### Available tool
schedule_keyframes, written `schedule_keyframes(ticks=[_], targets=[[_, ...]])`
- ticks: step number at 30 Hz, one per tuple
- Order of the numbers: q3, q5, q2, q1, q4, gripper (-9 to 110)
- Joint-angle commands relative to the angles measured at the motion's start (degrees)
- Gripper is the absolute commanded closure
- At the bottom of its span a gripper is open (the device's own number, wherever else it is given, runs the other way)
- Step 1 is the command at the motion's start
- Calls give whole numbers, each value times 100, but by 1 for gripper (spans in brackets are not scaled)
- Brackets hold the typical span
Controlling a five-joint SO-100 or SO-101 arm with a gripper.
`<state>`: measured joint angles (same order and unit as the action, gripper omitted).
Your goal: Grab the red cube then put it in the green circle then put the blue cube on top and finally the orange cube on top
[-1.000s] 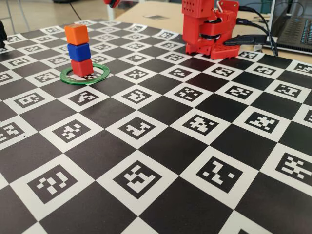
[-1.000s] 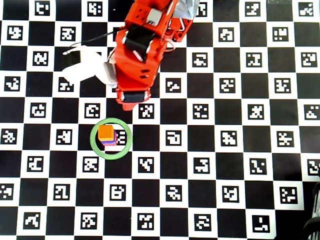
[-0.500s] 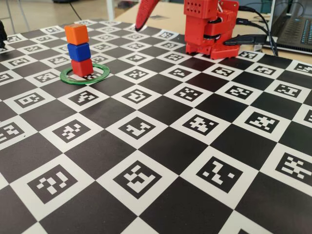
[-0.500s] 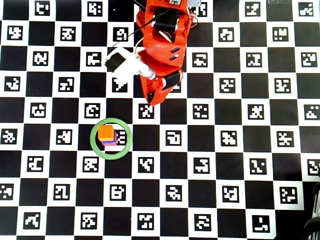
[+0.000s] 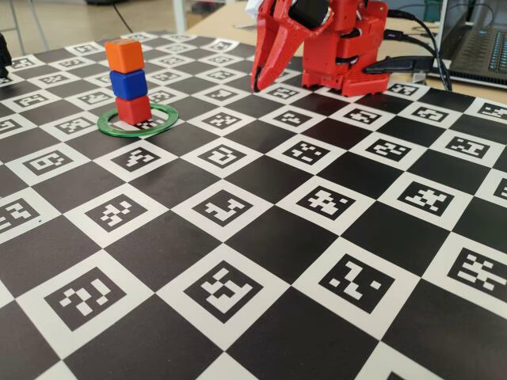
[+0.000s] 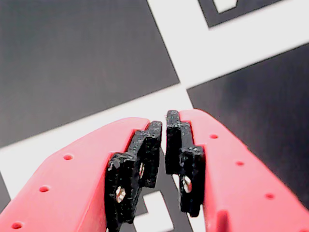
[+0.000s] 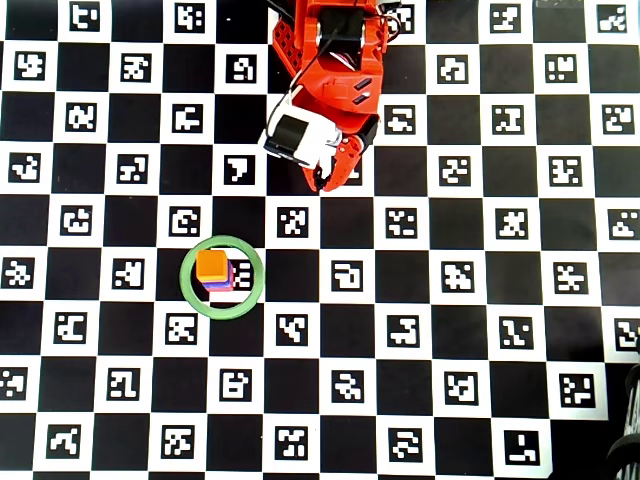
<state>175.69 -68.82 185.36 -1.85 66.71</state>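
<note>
Through the wrist camera I see my gripper [image 6: 165, 145] pointing down at the checkered mat [image 6: 87, 63]. Two red fingers [image 6: 72, 188] rise from the bottom edge, each tipped with a black pad [image 6: 140, 169]. The pads stand nearly together, with only a thin slit between them and nothing held there. Beneath them lie large dark squares divided by white bands. Part of a black marker pattern [image 6: 227, 12] shows at the top right.

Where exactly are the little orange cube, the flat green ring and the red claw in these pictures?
small bright-orange cube [image 5: 125, 55], fixed view, on its front face, top of the stack.
thin flat green ring [image 5: 162, 124], fixed view, on its right rim.
red two-finger gripper [image 6: 164, 140], wrist view, midway between the black fingertips.
</note>
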Motion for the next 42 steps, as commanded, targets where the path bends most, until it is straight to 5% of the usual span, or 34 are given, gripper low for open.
schedule_keyframes(ticks=[1,42], targets=[[62,-299,281,79,132,108],[589,-1011,712,-229,1063,106]])
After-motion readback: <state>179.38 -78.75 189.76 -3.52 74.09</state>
